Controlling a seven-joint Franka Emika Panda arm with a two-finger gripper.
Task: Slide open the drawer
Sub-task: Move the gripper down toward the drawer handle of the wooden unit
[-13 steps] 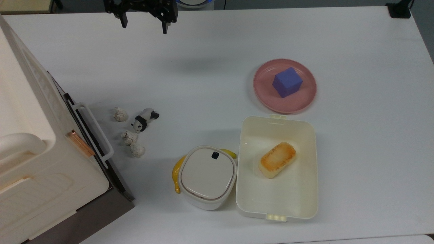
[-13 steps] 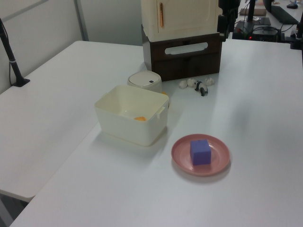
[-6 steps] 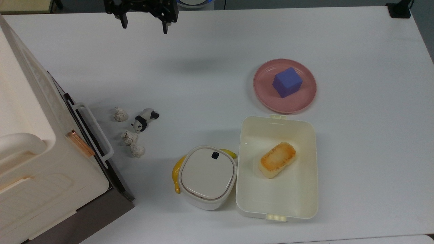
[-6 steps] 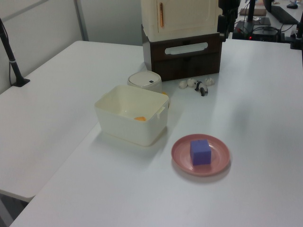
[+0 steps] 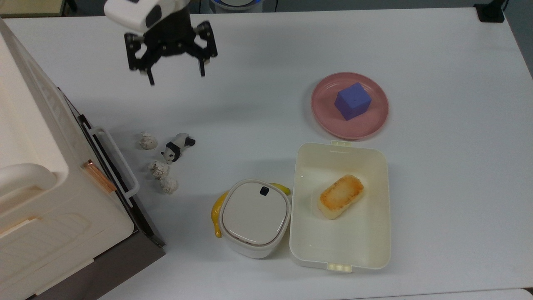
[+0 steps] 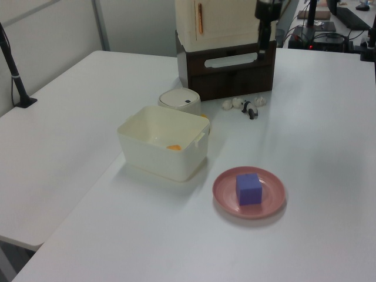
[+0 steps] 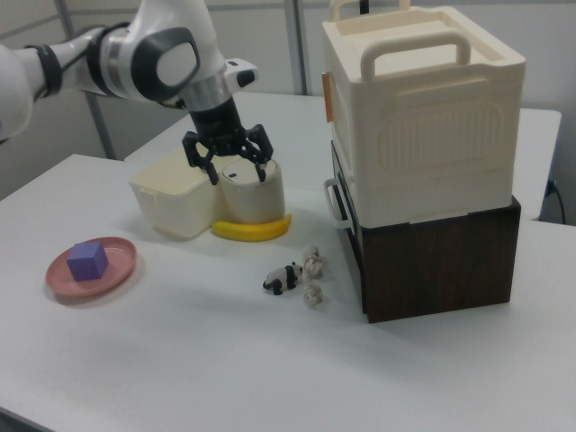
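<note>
Top view, claw: we see our claw (image 5: 175, 76) hanging above the bench (image 5: 266, 54), fingers spread wide apart, nothing held between them.
Drawer: the drawer (image 5: 109, 160), dark-fronted with a white loop handle (image 5: 118, 160), sits well apart from the claw, toward the top view's lower left, under the cream cabinet (image 5: 37, 179); it looks pushed in.
Between claw and drawer: we note a toy panda (image 5: 176, 148) and three pale lumps (image 5: 158, 168) lying on the bench.
Right view: our claw (image 7: 230, 173) hovers in front of the lunchbox (image 7: 175, 202), to the drawer's (image 7: 346, 220) left.
</note>
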